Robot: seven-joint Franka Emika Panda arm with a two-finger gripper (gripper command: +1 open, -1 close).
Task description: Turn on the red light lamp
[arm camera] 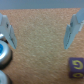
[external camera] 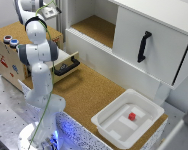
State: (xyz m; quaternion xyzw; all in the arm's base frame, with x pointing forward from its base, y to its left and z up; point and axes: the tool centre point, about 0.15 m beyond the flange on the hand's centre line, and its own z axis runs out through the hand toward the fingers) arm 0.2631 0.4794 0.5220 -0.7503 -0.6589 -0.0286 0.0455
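My pincer (arm camera: 39, 45) is spread wide and holds nothing. In the wrist view, only the cork-topped surface of the wooden box (external camera: 24, 30) shows between its two pale fingers (arm camera: 74, 30).

The small round red-centred lamp with a pale rim (external camera: 7, 37) sits on top of that box, touching nothing of mine. In the exterior view it lies off to one side of my pincer (external camera: 50, 11) and lower than it, with the matching round blue-centred lamp (external camera: 14, 43) just beside it. The wrist view shows that blue one (arm camera: 2, 50) just outside one finger. A second round rim peeks in at the frame's corner beyond it. It may be the red lamp, though too little of it shows to say.

I judge nothing of the task done yet: the lamp shows no glow and I am not on it. What is left is to shift sideways past the blue lamp, come over the red one, lower, and press.
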